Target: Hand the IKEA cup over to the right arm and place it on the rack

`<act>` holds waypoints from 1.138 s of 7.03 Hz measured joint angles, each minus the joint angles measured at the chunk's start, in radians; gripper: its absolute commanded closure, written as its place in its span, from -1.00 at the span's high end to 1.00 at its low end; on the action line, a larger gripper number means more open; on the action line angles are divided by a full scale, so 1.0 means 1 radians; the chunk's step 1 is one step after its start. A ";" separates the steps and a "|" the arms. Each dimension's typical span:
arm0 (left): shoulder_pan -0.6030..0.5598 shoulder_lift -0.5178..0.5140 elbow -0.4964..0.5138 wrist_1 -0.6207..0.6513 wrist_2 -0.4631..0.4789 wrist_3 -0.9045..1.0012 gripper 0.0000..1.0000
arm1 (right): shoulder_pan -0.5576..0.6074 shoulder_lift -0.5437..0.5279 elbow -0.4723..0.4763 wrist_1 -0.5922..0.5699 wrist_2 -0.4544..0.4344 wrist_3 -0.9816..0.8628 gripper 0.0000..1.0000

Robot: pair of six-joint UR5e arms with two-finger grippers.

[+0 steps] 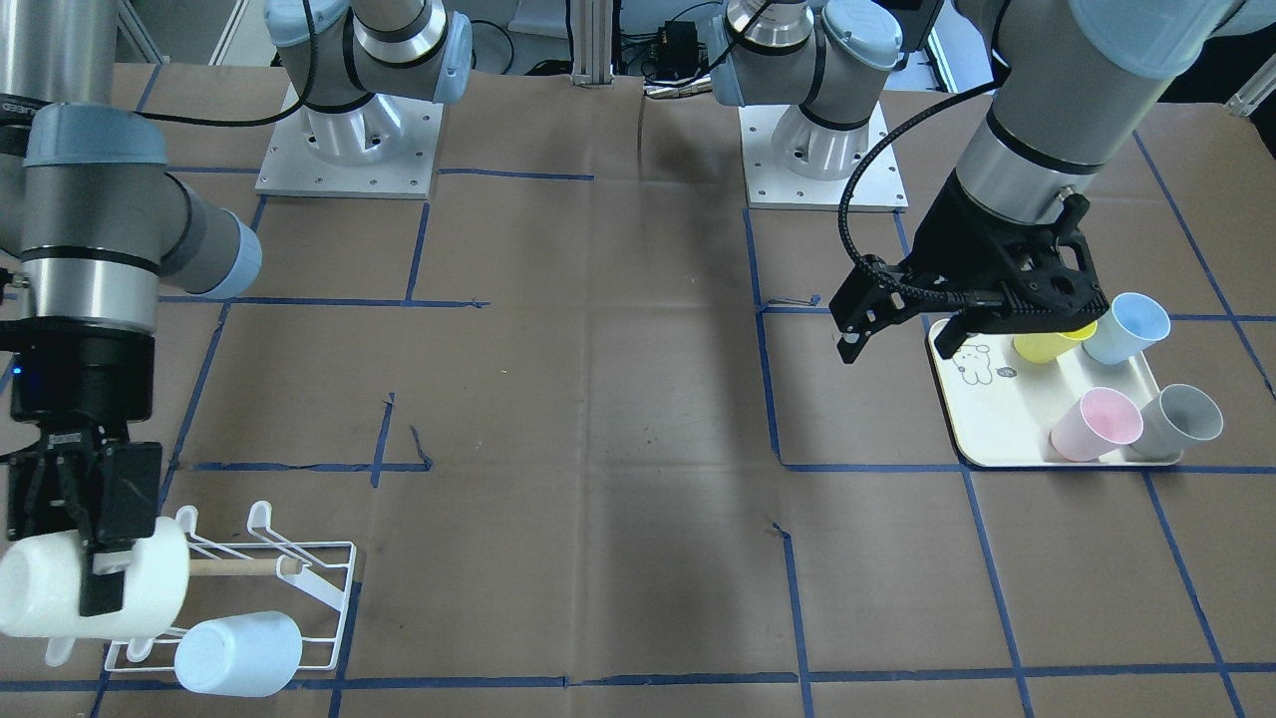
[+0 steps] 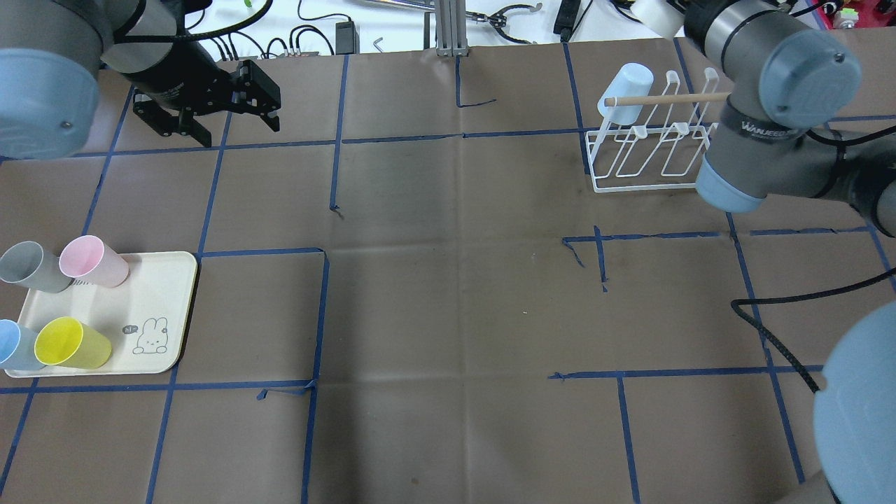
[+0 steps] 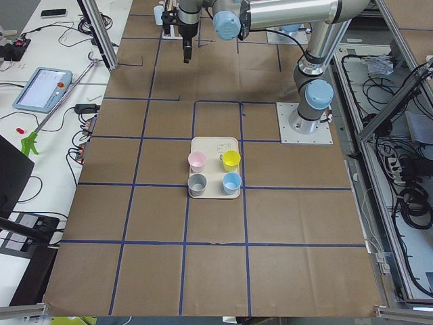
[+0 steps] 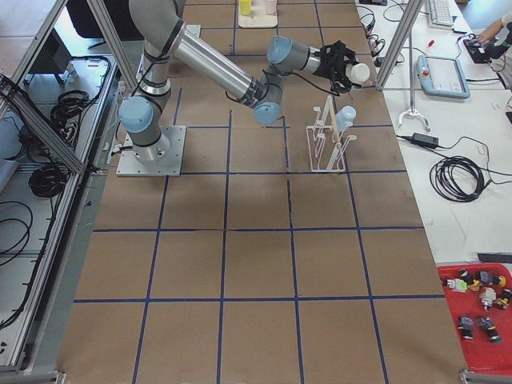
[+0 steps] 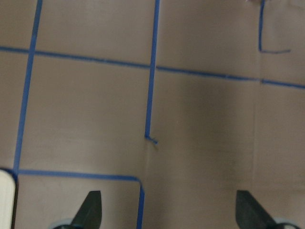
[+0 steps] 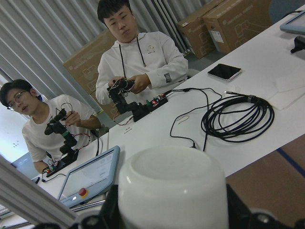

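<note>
Four cups stand mouth-up in a two-by-two block on the cream tray (image 2: 164, 294) at the left end of my overhead view. A grey cup (image 2: 28, 266) and a pink cup (image 2: 91, 260) make up the far row, and a sky-blue cup (image 2: 12, 344) and a yellow cup (image 2: 70, 343) the near one. A small rabbit drawing (image 2: 148, 336) marks the bare part beside them.

Beyond the tray and well apart from it, the left end effector (image 2: 238, 129) hangs in the air over the counter (image 2: 448, 294). My left wrist camera shows its fingertips (image 5: 90, 212) spread wide, with nothing between them but brown paper and blue tape lines (image 5: 151, 71).

Further right, the rack (image 2: 630, 185) sits near the counter's far edge with its wooden dowel (image 2: 665, 100) lying across the prongs. A pale blue cup (image 2: 625, 82) rests tilted over a prong at the dowel's left end.

The right arm (image 2: 742, 161) reaches over the rack and its tool is cut off by the top edge of my overhead view. From the front camera I see the right end effector (image 1: 100, 588) pinching the white cup (image 1: 40, 588), one black finger pressed across the cup's wall. The cup lies on its side in that grip, close by the end of the rack. I cannot tell whether it touches the wire.

On the right wrist camera the cup's closed base fills the lower frame. Past it, two people (image 6: 147, 57) sit at a white desk holding small devices.
</note>
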 measured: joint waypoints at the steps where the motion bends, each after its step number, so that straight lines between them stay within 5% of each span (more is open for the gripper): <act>1: -0.012 0.009 0.032 -0.118 0.029 -0.010 0.99 | -0.034 0.013 -0.003 -0.014 -0.002 -0.137 -0.82; 5: -0.049 0.030 0.027 -0.171 0.045 -0.002 0.99 | -0.074 0.101 -0.037 -0.072 -0.044 -0.508 -0.82; 8: -0.049 0.032 0.022 -0.131 0.047 0.000 0.99 | -0.088 0.154 -0.026 -0.095 -0.052 -0.556 -0.82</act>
